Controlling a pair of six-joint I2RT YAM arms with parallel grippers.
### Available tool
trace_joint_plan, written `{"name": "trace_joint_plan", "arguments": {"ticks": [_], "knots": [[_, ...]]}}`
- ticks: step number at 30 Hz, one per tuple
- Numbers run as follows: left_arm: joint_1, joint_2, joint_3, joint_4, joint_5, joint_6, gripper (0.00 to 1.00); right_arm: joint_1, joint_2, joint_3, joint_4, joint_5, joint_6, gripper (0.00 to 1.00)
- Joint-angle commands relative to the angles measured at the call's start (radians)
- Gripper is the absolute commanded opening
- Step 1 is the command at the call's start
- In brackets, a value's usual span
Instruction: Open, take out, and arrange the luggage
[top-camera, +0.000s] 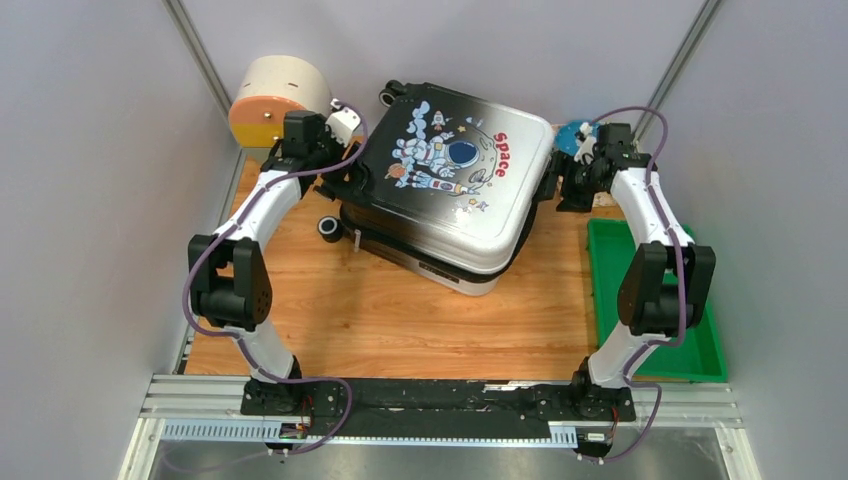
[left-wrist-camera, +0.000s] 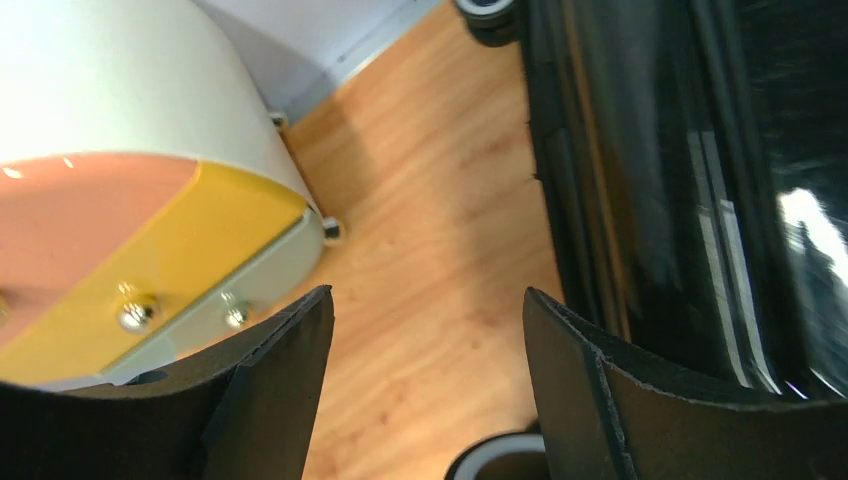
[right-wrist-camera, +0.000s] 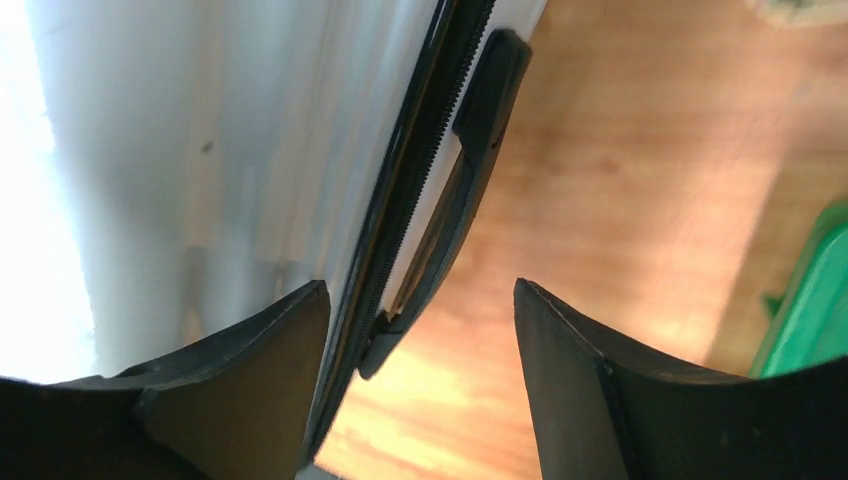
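The luggage (top-camera: 450, 185) lies flat and closed at the back middle of the table, astronaut and red "Space" side up, wheels toward the left. My left gripper (top-camera: 335, 180) is open and empty beside its black left side; in the left wrist view the gripper (left-wrist-camera: 428, 300) has bare wood between its fingers and the black shell (left-wrist-camera: 680, 180) on the right. My right gripper (top-camera: 562, 190) is open at the luggage's white right side. In the right wrist view the gripper (right-wrist-camera: 420, 290) straddles the zipper seam and the end of the black side handle (right-wrist-camera: 480, 130), not closed on it.
A round cream box with orange and yellow drawers (top-camera: 270, 100) stands at the back left, close to my left gripper (left-wrist-camera: 130, 230). A green plastic tray (top-camera: 650, 300) lies along the right edge. A small blue object (top-camera: 573, 137) sits behind my right arm. Grey walls enclose the table.
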Motion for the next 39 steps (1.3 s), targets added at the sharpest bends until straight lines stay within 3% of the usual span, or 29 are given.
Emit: {"name": "trace_joint_plan", "arguments": {"ticks": [1,6,10,15,20,24,30,39], "knots": [[-0.093,-0.100,-0.043,-0.246,0.298,-0.147,0.79,-0.002,-0.001,0.153,0.233,-0.155,-0.017,0.73],[-0.080,-0.122,-0.021,-0.281,0.335,-0.161,0.77,-0.022,-0.115,0.122,0.120,-0.204,-0.173,0.73],[-0.070,-0.143,-0.041,-0.259,0.347,-0.197,0.77,-0.019,-0.277,0.001,0.029,-0.256,-0.268,0.73],[0.034,-0.156,0.008,-0.252,0.462,-0.259,0.79,0.021,-0.428,-0.129,-0.077,-0.233,-0.316,0.74],[0.096,-0.125,0.060,-0.327,0.520,-0.214,0.76,0.154,-0.546,-0.237,-0.129,-0.177,-0.429,0.73],[0.096,-0.156,-0.046,-0.293,0.537,-0.188,0.73,0.248,-0.615,-0.322,-0.118,-0.083,-0.464,0.71],[0.072,-0.183,-0.162,-0.307,0.566,-0.170,0.69,0.296,-0.569,-0.361,-0.031,0.047,-0.442,0.71],[0.015,-0.226,-0.268,-0.272,0.592,-0.249,0.60,0.245,-0.330,-0.182,0.023,0.178,-0.450,0.69]]}}
